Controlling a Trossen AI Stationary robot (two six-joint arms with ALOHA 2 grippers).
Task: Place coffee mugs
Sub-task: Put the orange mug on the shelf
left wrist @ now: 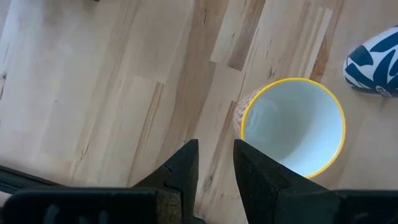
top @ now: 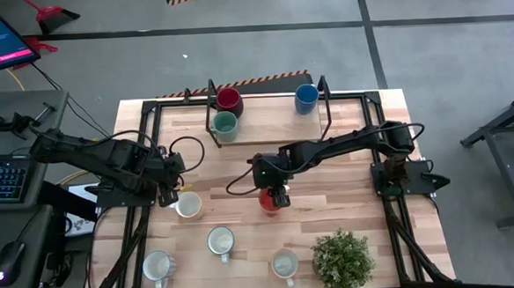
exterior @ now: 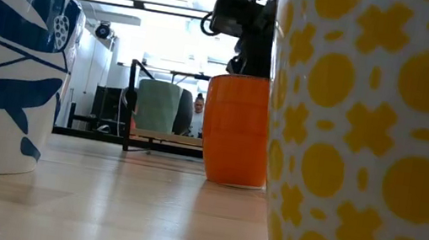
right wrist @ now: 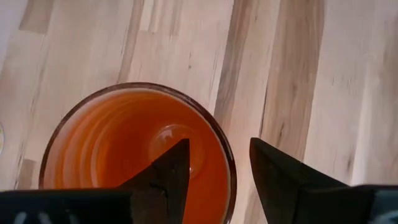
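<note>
An orange mug (top: 268, 202) stands upright on its base mid-table (exterior: 237, 129). My right gripper (right wrist: 219, 146) hangs over it, open, pointing steeply down, one finger above the mug's inside and one outside its wall. My left gripper (left wrist: 215, 146) hovers near the table's left side beside a cream mug with a yellow rim (left wrist: 292, 127). It is open by a narrow gap with nothing between the fingers. Dark red (top: 228, 98), teal green (top: 224, 125) and blue (top: 306, 97) mugs stand on the far rack. My right gripper straddles the orange mug's rim (right wrist: 227, 163) from above, one finger (right wrist: 169, 174) over the inside and the other (right wrist: 280, 180) outside. I cannot tell whether either finger touches the wall. The mug stands upright on the table.
Three white mugs (top: 220, 242) (top: 158, 266) (top: 284, 264) stand along the near edge, next to a potted plant (top: 342, 260). The black rack frame (top: 328, 114) borders the far side. Bare wood lies between the two arms.
</note>
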